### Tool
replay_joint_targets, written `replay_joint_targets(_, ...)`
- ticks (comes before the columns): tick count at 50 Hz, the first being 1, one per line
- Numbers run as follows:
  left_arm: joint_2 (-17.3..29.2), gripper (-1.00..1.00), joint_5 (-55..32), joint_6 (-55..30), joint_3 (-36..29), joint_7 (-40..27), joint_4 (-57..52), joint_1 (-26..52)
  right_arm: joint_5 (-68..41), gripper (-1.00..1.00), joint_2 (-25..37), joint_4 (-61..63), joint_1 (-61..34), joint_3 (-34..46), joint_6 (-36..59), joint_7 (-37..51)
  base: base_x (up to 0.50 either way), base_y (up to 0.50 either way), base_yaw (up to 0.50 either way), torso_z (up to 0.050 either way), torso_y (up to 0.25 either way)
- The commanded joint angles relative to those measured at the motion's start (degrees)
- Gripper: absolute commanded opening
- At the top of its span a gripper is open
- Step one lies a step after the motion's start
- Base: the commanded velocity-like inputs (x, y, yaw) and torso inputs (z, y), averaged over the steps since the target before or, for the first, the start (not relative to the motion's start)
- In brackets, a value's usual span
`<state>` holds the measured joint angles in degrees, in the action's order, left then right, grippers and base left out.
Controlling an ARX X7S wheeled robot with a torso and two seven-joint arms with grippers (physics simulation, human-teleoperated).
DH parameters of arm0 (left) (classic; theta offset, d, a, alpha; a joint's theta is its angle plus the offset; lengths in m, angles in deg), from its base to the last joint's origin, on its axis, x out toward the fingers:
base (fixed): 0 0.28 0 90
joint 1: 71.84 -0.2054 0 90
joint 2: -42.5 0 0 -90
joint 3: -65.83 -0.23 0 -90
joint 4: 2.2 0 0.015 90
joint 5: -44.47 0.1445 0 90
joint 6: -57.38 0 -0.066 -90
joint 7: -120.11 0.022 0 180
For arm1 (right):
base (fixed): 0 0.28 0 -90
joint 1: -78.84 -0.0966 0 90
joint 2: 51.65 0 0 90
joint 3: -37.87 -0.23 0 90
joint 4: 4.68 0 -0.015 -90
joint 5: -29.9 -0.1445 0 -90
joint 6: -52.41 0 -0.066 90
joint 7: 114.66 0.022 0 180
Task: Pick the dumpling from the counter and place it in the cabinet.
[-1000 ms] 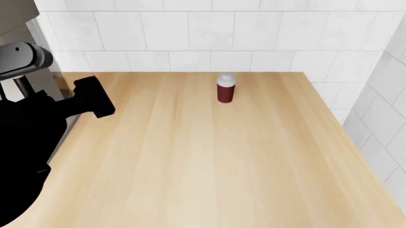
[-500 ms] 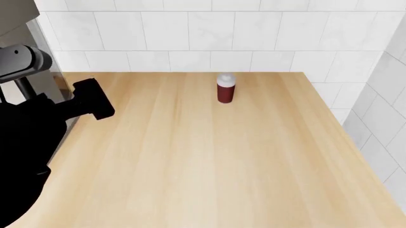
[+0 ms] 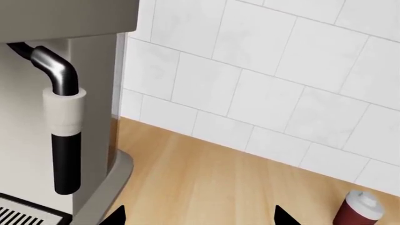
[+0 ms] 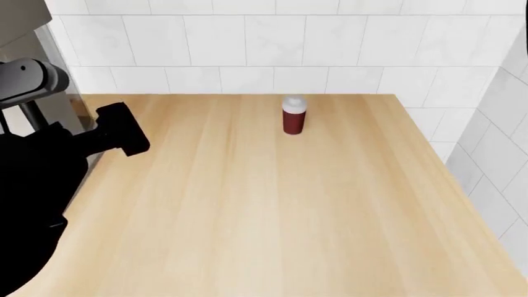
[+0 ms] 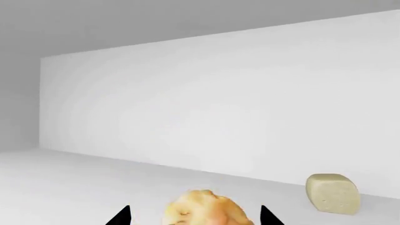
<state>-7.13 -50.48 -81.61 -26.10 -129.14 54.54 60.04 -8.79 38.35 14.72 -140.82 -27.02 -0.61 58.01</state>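
The dumpling, pale cream with golden-brown streaks, lies on the white cabinet floor between the jaws of my right gripper. The jaws stand apart with a gap on each side of it. My right gripper is out of the head view. My left gripper is open and empty, well above the light-wood counter beside the coffee machine; in the head view it is at the counter's left edge.
A dark-red bottle with a white cap stands near the back wall, also in the left wrist view. A coffee machine with a steam wand stands at the counter's left. A pale block sits inside the cabinet by its back wall.
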Motion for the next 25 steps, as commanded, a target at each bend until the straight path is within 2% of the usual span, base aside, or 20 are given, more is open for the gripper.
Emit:
replay_joint_targets(1, 0.1, 1.00, 0.0, 0.2, -0.1, 0.0, -0.1, -0.1, -0.6, 1.00, 0.0, -4.3, 3.1, 4.9, 1.0, 0.1, 0.00, 0.00, 0.00, 0.000, 0.000)
replay_joint_targets(19, 0.4, 1.00, -0.3, 0.6, 0.0, -0.2, -0.4, -0.5, -0.8, 1.00, 0.0, -4.3, 2.9, 4.9, 0.8, 0.1, 0.00, 0.00, 0.00, 0.000, 0.000)
replay_joint_targets(25, 0.5, 1.00, -0.3, 0.7, -0.1, -0.2, -0.5, -0.5, -1.9, 1.00, 0.0, -4.3, 2.1, 6.9, -2.1, -0.1, 0.00, 0.00, 0.00, 0.000, 0.000)
